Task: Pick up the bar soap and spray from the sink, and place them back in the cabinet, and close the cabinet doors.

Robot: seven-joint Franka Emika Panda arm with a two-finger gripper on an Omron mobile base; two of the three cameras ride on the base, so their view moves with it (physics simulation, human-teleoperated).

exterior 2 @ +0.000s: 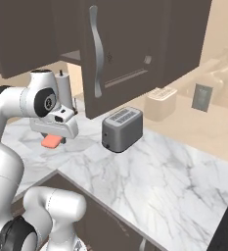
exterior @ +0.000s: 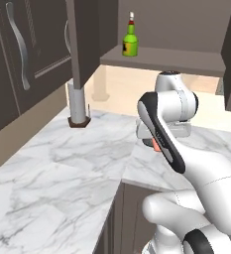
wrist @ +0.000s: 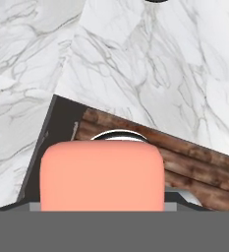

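Bar soap [wrist: 101,175] gripped in the jaws above the marble tabletop [exterior: 62,163] near its front edge, spray [exterior: 130,41] stood on the open cabinet shelf [exterior: 176,60], toaster [exterior 2: 122,129] well apart.

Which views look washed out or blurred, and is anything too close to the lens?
Left base view: backsplash beneath the cabinet shelf pale, overexposed; spray sharp. Right base view: far background right of the toaster hazy, washed out. Hand view: bar soap close to the lens, a flat featureless block; marble counter crisp.
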